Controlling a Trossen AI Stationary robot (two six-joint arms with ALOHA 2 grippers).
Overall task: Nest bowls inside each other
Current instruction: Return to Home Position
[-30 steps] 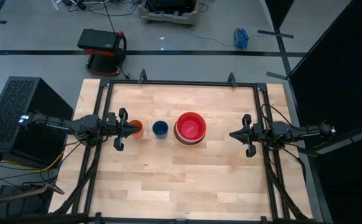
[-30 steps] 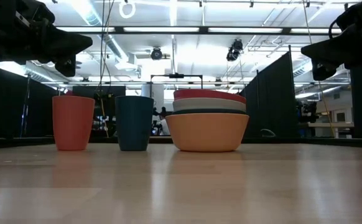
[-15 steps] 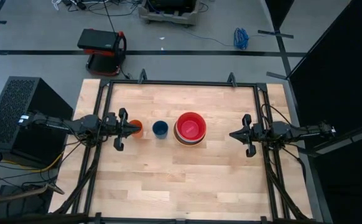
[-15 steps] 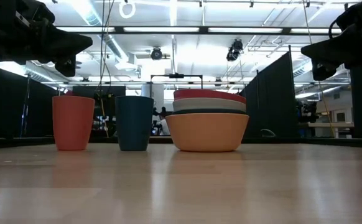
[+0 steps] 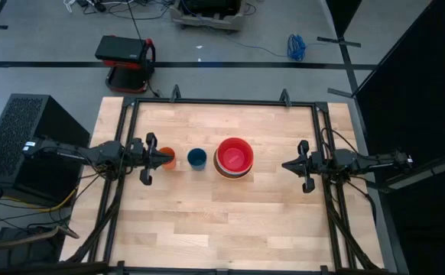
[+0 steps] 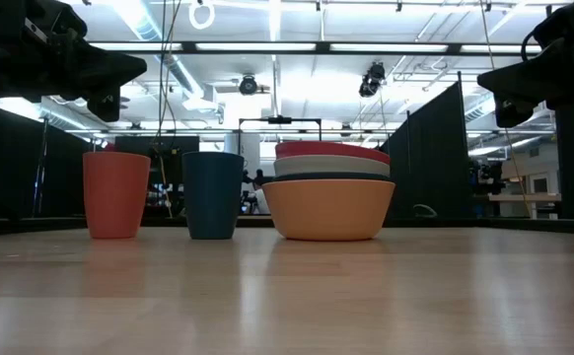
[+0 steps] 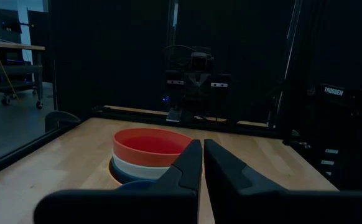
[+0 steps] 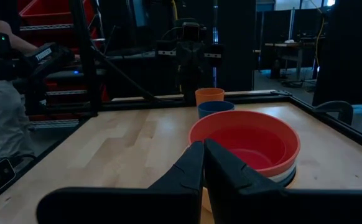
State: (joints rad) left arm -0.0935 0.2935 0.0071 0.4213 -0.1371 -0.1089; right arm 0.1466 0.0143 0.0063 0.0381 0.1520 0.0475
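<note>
The bowls [image 5: 234, 157] are nested mid-table, flanked leftward by blue cup [image 5: 197, 158] and orange cup [image 5: 166, 155]; left gripper [image 5: 170, 159] and right gripper [image 5: 285, 164] are closed, empty.

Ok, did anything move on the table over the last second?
Nothing visibly changed. The left gripper and right gripper hang shut at either side, holding nothing. The bowl stack, blue cup and orange cup stand in the same row.

Matt, seemingly plastic bowls [image 6: 327, 207]; smooth wood table [image 5: 207, 221]
</note>
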